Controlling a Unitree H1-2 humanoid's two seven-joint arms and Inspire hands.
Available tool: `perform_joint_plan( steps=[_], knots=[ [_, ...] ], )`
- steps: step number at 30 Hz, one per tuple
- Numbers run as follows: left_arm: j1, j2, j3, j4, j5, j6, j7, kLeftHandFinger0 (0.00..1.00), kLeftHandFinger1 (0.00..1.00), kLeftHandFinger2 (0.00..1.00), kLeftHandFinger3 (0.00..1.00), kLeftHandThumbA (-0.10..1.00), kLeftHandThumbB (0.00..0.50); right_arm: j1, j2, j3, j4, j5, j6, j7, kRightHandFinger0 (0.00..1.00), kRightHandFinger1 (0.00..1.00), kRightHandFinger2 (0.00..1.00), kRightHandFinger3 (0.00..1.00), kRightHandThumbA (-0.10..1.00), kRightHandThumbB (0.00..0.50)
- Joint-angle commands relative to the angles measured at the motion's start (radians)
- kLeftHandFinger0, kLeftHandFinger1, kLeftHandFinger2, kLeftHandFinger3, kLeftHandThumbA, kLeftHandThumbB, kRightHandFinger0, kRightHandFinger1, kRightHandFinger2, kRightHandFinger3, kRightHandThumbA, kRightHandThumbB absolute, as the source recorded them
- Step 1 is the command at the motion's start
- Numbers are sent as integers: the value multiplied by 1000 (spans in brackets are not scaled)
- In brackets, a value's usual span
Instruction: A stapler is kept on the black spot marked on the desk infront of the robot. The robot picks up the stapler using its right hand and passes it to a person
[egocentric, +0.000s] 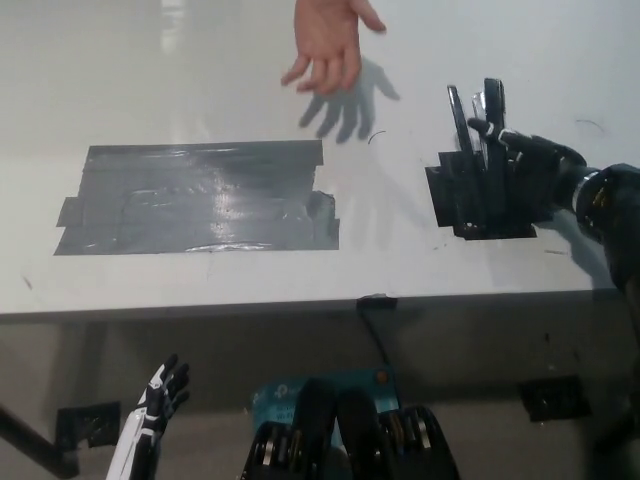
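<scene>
White tabletop (480, 270), large grey tape patch (195, 197) at left. My right hand (525, 175) was closed around the stapler (488, 105), held upright over the black spot (462, 205). A person's hand (328, 38) hovered open beyond. My left hand (155, 405) hung below the tabletop edge, fingers spread.
</scene>
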Motion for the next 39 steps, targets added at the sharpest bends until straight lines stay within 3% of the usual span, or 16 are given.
perform_joint_plan(
  steps=[1,7,12,16,22,25,27,33,35,37,39],
  knots=[
    [-7,15,0,-8,-2,-50,-11,1000,1000,1000,1000,1000,499,-102,15,10,-96,138,2,47,0,0,0,0,1000,30],
    [-10,15,-2,-7,-3,-44,-14,1000,1000,1000,1000,1000,500,-73,52,133,-268,260,2,87,0,0,0,0,1000,0],
    [-9,13,-2,-7,9,-47,-5,1000,1000,1000,1000,1000,500,-44,74,286,-429,430,2,-18,0,0,0,0,1000,3],
    [-3,12,-4,-17,13,-33,-5,1000,1000,1000,1000,1000,500,-55,73,371,-476,427,2,-89,0,0,0,0,1000,6],
    [0,17,-6,-12,23,-41,-5,1000,1000,1000,1000,1000,492,-150,68,447,-387,424,2,-206,0,0,0,55,1000,78],
    [3,15,-8,-9,19,-46,-8,1000,1000,1000,1000,1000,489,-186,71,449,-342,393,2,-228,0,0,0,55,1000,55],
    [7,14,-9,-9,14,-50,-12,1000,1000,1000,1000,1000,485,-222,73,453,-292,329,2,-217,0,0,0,4,1000,35],
    [33,6,-10,-2,20,-66,-3,1000,1000,1000,1000,1000,498,-288,92,439,-193,298,2,-214,0,0,0,29,962,66],
    [35,6,-11,-2,18,-58,-5,1000,1000,1000,1000,1000,500,-310,102,432,-168,292,2,-233,0,0,0,121,950,48],
    [39,6,-11,-9,20,-53,-4,1000,1000,1000,1000,1000,500,-328,112,436,-154,272,2,-260,0,0,0,123,931,66],
    [39,8,-11,-3,25,-63,-3,1000,1000,1000,1000,1000,500,-352,127,428,-147,252,2,-297,0,0,0,306,898,70]
  ],
)
